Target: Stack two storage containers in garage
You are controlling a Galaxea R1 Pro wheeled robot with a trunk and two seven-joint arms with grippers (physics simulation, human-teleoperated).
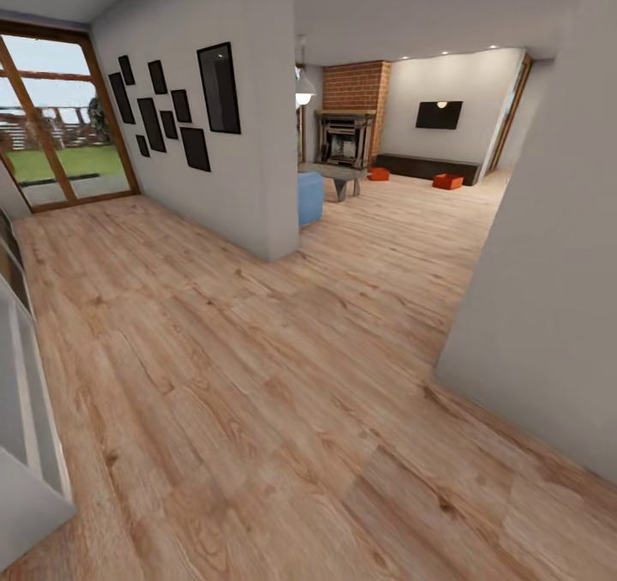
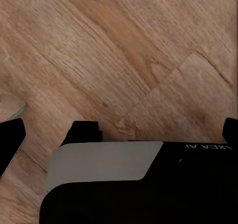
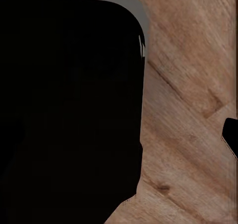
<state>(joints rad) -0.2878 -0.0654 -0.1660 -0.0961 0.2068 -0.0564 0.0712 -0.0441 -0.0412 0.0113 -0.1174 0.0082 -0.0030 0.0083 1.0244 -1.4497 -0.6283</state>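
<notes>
Far ahead in the head view, the two storage containers stand on the light plank floor of the living room: one orange-red bin [image 1: 378, 173] by the fireplace and the other [image 1: 447, 181] in front of the long low dark cabinet [image 1: 428, 167]. Both are small and distant. My left gripper [image 2: 121, 135] hangs over wood planks, its dark fingertips [image 2: 10, 140] spread to the picture's edges with nothing between them. My right gripper [image 3: 119, 135] shows one fingertip [image 3: 230, 135] at the edge; a black part of my body covers the rest.
I stand in a hallway of wood planks. A white wall corner [image 1: 274, 221] with black frames juts in on the left, another wall [image 1: 548, 307] on the right. A blue seat [image 1: 310, 197], a grey table [image 1: 338, 174], a brick fireplace [image 1: 351, 127] and a glass door [image 1: 60, 127] are also in view.
</notes>
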